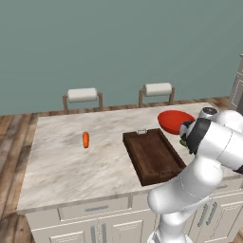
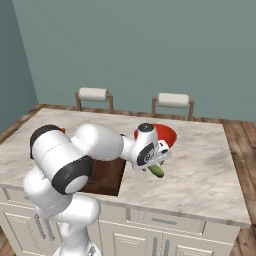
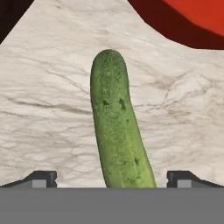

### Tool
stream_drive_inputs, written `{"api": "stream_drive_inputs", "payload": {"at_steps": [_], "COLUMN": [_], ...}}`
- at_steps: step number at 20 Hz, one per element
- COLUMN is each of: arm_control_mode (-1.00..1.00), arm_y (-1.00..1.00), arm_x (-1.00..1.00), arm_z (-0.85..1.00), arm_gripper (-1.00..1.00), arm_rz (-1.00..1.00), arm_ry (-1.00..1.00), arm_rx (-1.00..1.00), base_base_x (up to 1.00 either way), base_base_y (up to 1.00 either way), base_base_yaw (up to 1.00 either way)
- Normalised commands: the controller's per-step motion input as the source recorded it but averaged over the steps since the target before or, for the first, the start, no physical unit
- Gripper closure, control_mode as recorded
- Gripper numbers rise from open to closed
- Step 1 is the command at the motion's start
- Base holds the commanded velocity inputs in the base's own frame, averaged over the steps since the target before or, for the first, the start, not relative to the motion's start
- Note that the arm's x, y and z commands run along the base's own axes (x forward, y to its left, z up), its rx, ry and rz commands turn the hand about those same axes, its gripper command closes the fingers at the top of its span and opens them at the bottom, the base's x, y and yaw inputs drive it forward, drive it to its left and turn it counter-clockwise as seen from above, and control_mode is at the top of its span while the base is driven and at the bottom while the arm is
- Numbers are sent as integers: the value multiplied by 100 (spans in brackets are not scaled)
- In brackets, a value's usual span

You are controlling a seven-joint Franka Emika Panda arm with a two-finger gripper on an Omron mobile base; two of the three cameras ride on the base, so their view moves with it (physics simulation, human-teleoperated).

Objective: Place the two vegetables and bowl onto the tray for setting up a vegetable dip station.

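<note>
Rectangular dark brown wooden tray (image 1: 154,156) holds nothing; round red-orange bowl (image 1: 173,121) at its far right apparently likewise. Gripper (image 3: 112,178), jaws wide, straddles green cucumber (image 3: 117,138) on marble counter (image 1: 71,161); stubby orange carrot (image 1: 86,139) lies left.

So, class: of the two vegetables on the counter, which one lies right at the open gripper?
The green cucumber, lying between the gripper's spread fingertips beside the red bowl. The orange carrot lies far across the tray.

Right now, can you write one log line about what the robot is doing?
pincer: open, over cucumber | cucumber: on counter, beside bowl | carrot: on counter | tray: holds nothing
</note>
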Motion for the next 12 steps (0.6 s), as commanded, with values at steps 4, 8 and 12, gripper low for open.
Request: {"api": "stream_drive_inputs", "payload": {"at_steps": [4, 8, 12], "arm_control_mode": [-100, -100, -100], "arm_y": [-8, -4, 0], "arm_x": [21, 12, 2], "arm_z": [-24, -28, -27], "arm_gripper": [-100, -100, -100], "arm_rz": [0, 0, 0], "arm_ry": [1, 0, 0], "arm_rx": [0, 0, 0], "base_base_x": [0, 0, 0], "base_base_y": [0, 0, 0], "base_base_yaw": [0, 0, 0]}}
